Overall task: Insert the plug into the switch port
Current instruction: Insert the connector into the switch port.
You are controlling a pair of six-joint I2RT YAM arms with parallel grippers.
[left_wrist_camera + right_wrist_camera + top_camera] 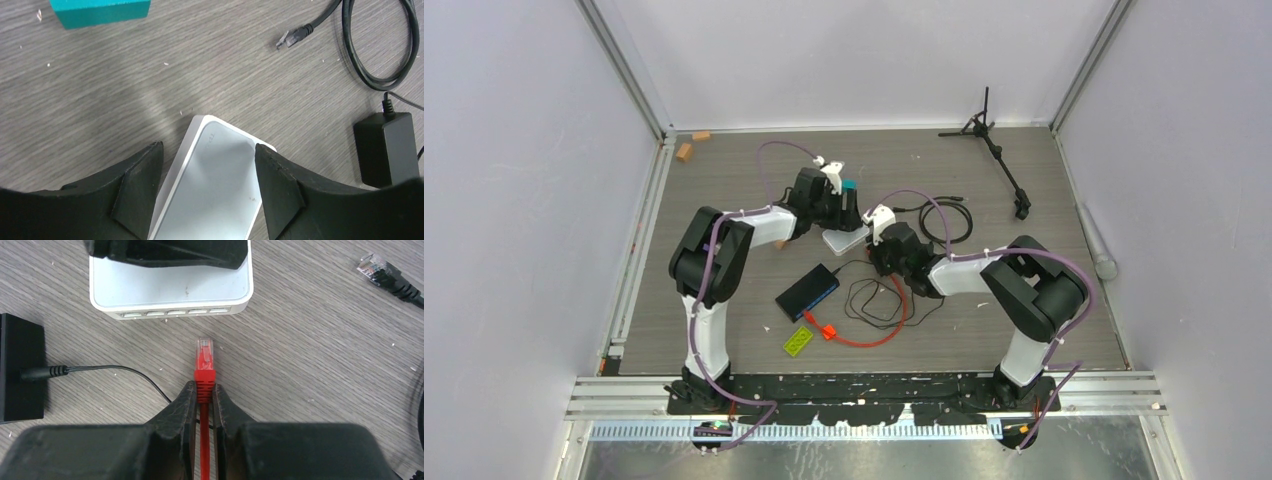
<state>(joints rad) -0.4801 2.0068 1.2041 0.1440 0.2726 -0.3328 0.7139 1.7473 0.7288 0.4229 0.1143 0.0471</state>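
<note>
Step in hand: final approach, plug not yet in.

- Right claw [204,390] is pinched narrow on the red cable's ribbed boot. The plug [204,352] points to 12 o'clock, just short of the port row [170,313] on the switch [170,290], with bare surface [310,355] between.
- Left claw [205,150] is spread wide astride the switch. I cannot tell whether its fingers press the sides.

To do well:
- Advance straight toward 12 o'clock, keeping the plug level and square to one port; it looks roughly lined up with a right-hand one.
- The grip is on the boot, not the plug body, so the tip may droop or swivel. Go slowly.
- The switch is likely to slide unless it is braced.

Views:
- Only the right wrist shows the port openings and the gap.
- The left wrist shows just the lid, plus a teal block [100,11] at 11 o'clock and a loose black connector [295,36] at 1 o'clock.
- The top view alone shows the red slack curving round toward the black box.
</note>
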